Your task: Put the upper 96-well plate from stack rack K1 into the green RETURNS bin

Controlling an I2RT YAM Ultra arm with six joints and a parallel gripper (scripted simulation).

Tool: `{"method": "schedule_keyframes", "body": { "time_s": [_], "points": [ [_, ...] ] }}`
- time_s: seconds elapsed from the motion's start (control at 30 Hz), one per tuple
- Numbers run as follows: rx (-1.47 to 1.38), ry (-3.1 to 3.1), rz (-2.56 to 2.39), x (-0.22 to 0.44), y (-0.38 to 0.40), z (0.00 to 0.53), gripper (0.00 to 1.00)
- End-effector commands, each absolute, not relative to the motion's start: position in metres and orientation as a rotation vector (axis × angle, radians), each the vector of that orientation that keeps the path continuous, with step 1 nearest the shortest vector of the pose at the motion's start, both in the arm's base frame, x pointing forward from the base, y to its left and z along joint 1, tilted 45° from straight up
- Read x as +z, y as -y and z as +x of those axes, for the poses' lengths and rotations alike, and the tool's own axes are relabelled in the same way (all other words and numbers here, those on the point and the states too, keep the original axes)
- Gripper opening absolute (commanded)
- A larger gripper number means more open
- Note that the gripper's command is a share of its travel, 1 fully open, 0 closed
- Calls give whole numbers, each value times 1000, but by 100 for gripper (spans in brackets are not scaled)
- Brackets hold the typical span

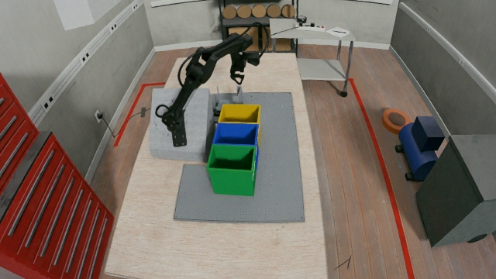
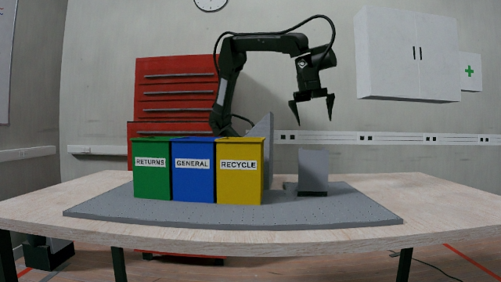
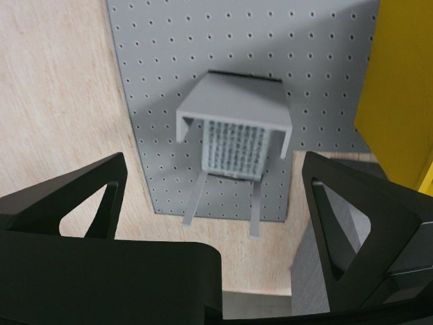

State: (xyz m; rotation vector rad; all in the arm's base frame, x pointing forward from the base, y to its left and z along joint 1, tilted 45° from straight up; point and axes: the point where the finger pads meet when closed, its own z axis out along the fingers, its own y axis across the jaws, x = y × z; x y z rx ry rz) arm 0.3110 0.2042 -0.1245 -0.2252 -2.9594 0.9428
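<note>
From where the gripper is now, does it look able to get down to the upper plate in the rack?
Probably yes. The gripper hangs open above the rack, whose top is open, and the upper plate shows between the rack's side walls. The yellow bin stands off to one side, apart from the rack.
</note>
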Motion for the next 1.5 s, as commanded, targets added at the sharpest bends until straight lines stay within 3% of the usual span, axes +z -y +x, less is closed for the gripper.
{"method": "schedule_keyframes", "body": {
  "time_s": [0.0, 0.5, 1.47],
  "points": [
    [975, 2952, -267, -120, -225, 295, 100],
    [1170, 2841, -339, -120, -221, 231, 100],
    [1135, 2885, -353, -117, -230, 242, 100]
  ]
}}
